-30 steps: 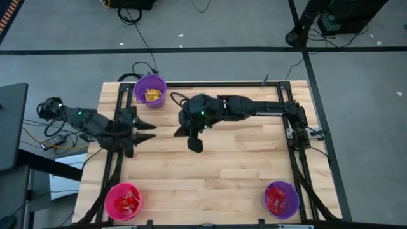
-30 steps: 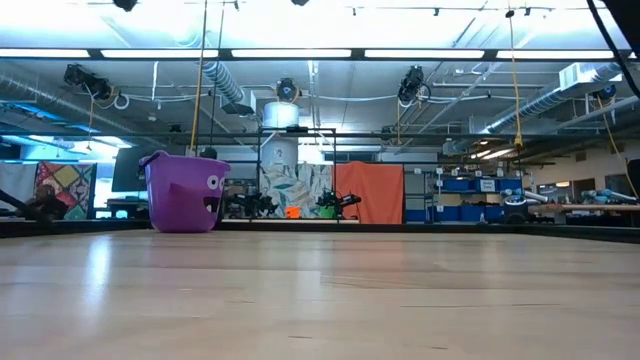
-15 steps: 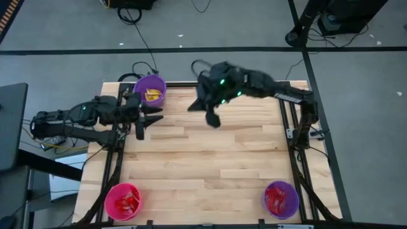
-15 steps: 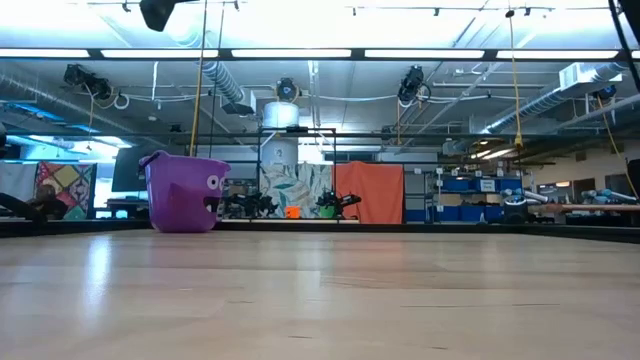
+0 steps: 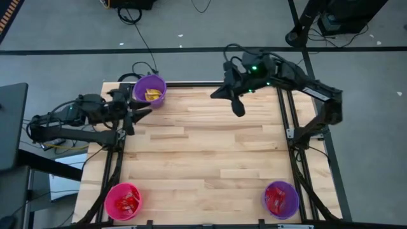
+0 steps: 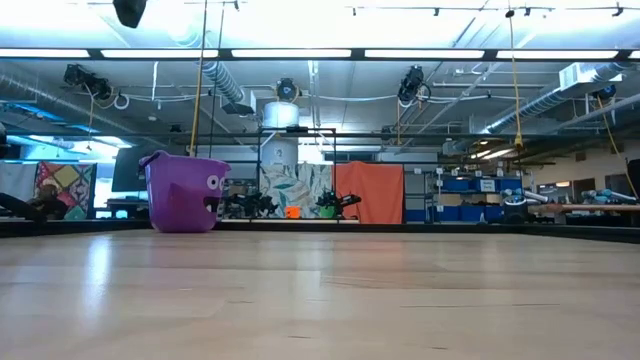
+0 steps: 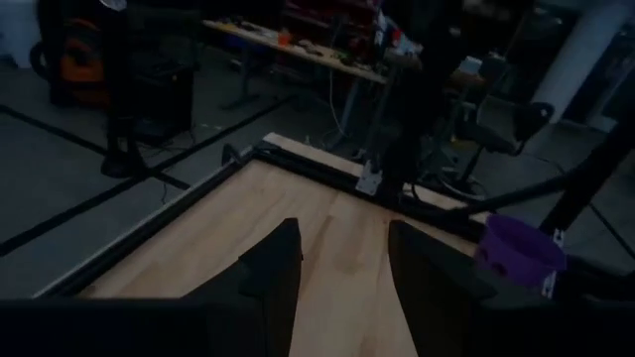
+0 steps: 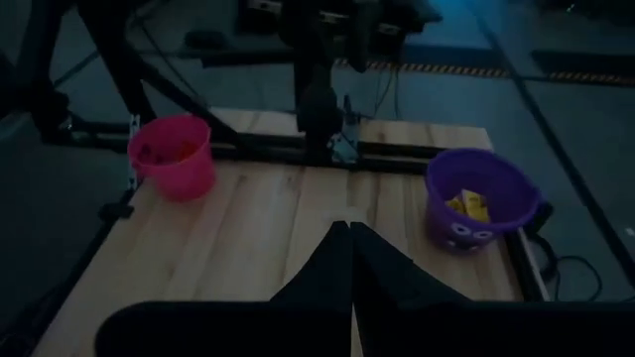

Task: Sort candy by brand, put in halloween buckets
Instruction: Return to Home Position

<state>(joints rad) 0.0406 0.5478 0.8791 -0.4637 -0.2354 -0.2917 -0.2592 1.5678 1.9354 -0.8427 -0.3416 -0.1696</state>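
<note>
The left hand [image 5: 138,119] hovers, fingers apart, over the back-left part of the light wooden surface [image 5: 203,159], just beside the round purple plastic bucket [image 5: 137,94] holding yellow candy packets [image 5: 152,95]. The right hand [image 5: 239,109], fingers pressed together, hangs above the back edge. Red bars [image 5: 127,201] lie in the hot pink bucket [image 5: 107,198] at the front-left corner, and a second purple bucket [image 5: 295,194] stands front-right.

2 purple buckets [image 5: 136,91], 1 pink bucket [image 5: 108,198]
</note>
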